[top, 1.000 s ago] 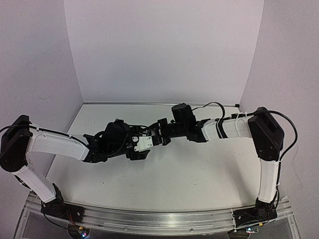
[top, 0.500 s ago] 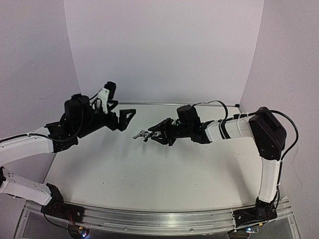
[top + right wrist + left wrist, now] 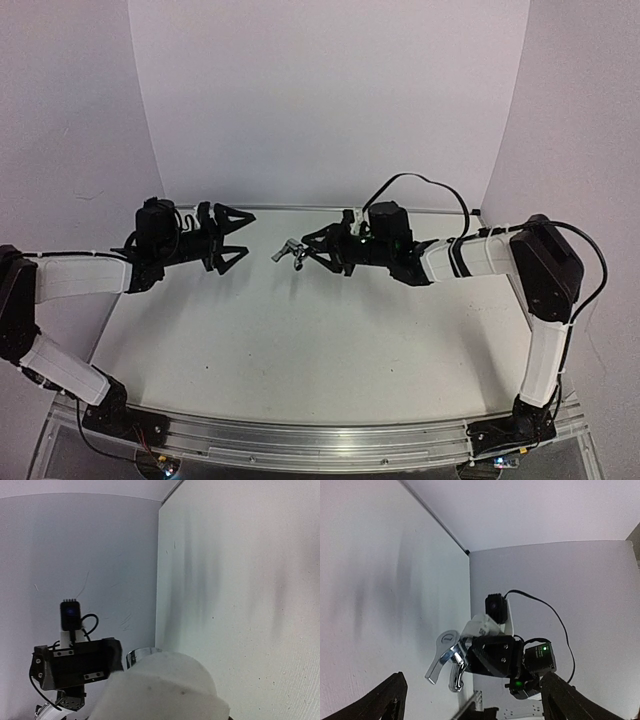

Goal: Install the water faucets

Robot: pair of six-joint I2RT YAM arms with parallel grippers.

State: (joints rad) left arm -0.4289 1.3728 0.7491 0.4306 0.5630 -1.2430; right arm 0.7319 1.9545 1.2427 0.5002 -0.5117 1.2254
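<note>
Top external: right end effector grips the water faucet at its tips; left end effector gapes, well apart.

A white table with a faintly speckled top takes up the middle of the view. A pale back wall rises from its far edge, and an aluminium rail runs along its near edge.

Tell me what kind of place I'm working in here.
Likely a lab test cell: plain white walls box in a white table, and an aluminium rail runs along its near edge.
</note>
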